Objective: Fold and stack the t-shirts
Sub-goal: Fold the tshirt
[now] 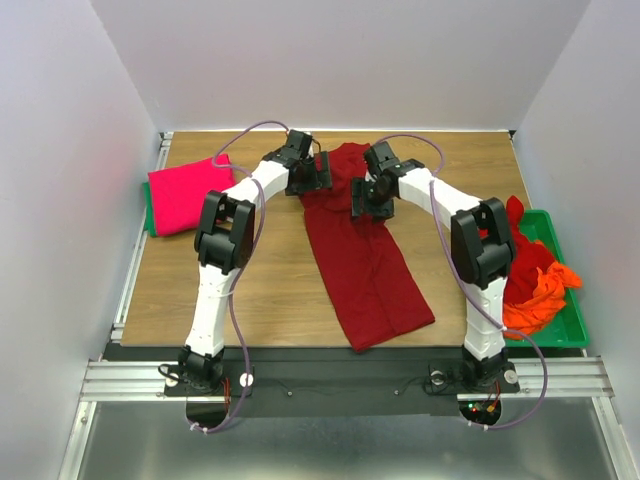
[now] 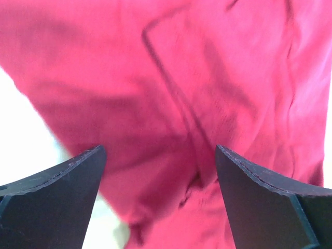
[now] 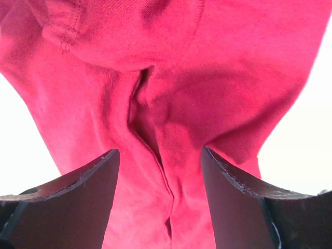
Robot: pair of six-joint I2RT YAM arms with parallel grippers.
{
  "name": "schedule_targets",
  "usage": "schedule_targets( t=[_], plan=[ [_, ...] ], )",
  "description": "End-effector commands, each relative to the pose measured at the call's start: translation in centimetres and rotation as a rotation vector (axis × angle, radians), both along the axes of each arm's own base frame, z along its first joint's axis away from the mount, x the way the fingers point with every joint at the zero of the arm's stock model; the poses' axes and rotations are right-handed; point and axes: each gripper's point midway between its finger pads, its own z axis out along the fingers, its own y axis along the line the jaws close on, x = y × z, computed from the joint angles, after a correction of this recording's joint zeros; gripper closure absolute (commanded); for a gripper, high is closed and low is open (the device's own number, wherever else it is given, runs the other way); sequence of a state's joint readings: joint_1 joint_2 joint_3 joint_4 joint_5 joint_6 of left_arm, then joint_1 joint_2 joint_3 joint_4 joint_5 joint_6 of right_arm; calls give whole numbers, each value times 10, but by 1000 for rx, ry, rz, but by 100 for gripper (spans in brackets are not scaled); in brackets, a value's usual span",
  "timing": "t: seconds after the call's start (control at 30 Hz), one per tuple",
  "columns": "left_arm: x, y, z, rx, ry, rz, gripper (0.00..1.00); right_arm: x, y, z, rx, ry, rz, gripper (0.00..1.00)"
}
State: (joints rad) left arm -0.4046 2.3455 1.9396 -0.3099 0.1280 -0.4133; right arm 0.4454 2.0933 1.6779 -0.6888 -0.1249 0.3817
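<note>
Left tool point(image 2: 160, 150) wide over dark red shirt point(image 2: 207, 78) | green tray point(image 1: 578, 325): orange shirt point(image 1: 535, 300)

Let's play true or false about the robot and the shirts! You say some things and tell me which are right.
1. The red shirt lies in the middle of the table. True.
2. The pink shirt is in the tray. False: it lies folded at the table's left edge, and the tray is on the right.
3. The left gripper and right gripper are both over the red shirt's far end. True.
4. The left gripper is shut. False: its jaws stand wide open.
5. An orange shirt is in the tray. True.
</note>
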Motion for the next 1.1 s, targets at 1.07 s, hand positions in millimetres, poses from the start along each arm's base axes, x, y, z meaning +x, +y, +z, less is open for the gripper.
schedule_targets(
  t=[1.07],
  plan=[
    [-25, -30, 6, -2, 77, -2, 1, -89, -22, -32, 24, 192, 32, 31]
  ],
)
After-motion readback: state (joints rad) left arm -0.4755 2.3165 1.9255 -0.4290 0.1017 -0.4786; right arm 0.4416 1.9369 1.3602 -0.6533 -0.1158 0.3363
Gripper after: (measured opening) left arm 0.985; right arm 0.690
